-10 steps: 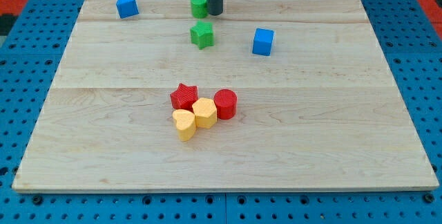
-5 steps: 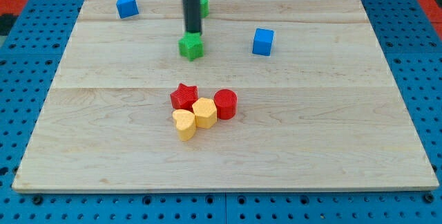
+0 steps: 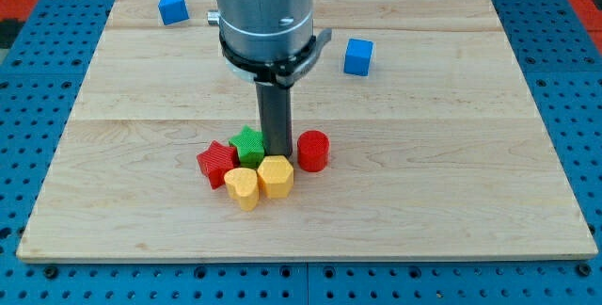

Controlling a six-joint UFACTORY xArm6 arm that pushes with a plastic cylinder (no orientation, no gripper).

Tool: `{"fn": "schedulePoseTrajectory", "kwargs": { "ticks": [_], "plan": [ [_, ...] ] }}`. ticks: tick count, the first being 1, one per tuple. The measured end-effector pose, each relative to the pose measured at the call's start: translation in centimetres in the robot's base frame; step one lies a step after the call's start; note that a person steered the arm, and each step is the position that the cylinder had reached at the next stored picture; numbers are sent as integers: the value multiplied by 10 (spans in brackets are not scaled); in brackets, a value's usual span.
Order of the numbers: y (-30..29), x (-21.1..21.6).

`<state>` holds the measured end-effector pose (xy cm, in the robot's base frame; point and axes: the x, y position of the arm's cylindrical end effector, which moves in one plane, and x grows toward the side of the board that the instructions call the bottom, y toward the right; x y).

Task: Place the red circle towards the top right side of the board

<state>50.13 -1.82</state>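
One red circle just right of your tip; green star left. End effector: bare rod, holds nothing.

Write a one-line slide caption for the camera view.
My tip sits amid a block cluster, left of the red circle, beside the green star.

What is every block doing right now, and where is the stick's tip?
my tip: down on the board, between green star and red circle, just above the yellow hexagon.
red circle: upright, alone at the tip's right.
green star: pressed against the rod's left.
red star: touching the green star.
yellow hexagon: beside the yellow heart.
yellow heart: lowest in the cluster.
blue cube: standing apart.
blue block: top left, alone.
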Motion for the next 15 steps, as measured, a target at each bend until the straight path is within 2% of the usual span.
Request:
{"fn": "schedulePoseTrajectory", "kwargs": {
  "ticks": [1, 3, 5, 6, 7, 8, 9, 10, 11, 12, 13, 14, 15],
  "plan": [
    [82, 18],
    [131, -39],
    [212, -61],
    [230, -104],
    [250, -46],
    [184, -42],
    [167, -99],
    [169, -137],
    [147, -127],
    [94, -139],
    [76, -177],
    [16, -191],
    [65, -202]
  ]
}}
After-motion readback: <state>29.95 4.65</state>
